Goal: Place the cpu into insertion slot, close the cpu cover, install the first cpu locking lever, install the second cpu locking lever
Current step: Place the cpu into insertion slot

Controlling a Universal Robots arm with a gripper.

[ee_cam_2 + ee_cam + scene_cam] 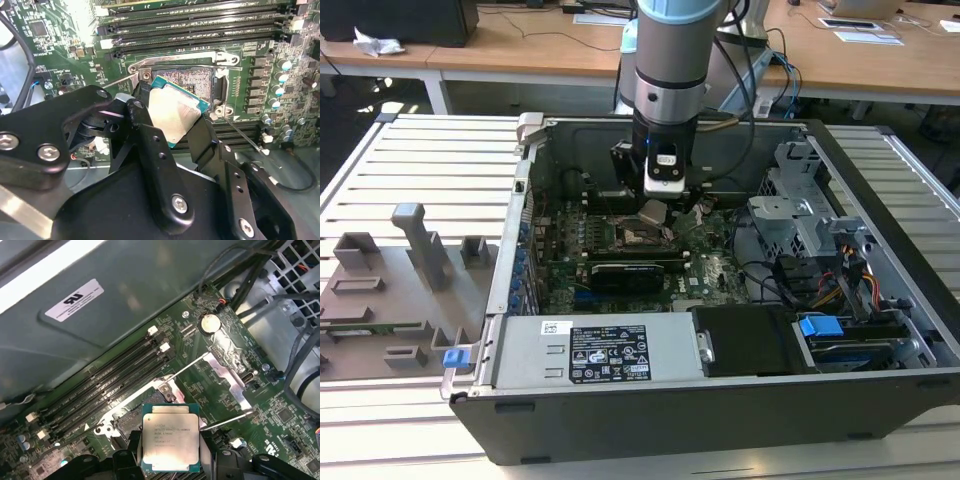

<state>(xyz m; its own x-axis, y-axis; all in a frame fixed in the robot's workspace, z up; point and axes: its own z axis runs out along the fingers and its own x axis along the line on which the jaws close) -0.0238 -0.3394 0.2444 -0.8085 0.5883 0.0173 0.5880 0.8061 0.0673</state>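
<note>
My gripper (655, 203) hangs inside the open computer case, shut on the cpu (653, 213), a square chip with a silver top. In both wrist views the cpu (172, 116) (170, 442) sits tilted between two black fingers (144, 112), a little above and to one side of the insertion slot (192, 80) (131, 421). The slot's pale pin grid is bare. The cpu cover (227, 375) is swung open away from the slot. Two thin locking levers (186, 367) (227, 421) stand unhooked beside it.
Black memory slots (110, 385) run alongside the socket. A long black card (632, 272) lies in front of it in the exterior view. Cables and a metal drive cage (800, 215) fill the case at that view's right. A grey fixture tray (390, 290) lies outside at its left.
</note>
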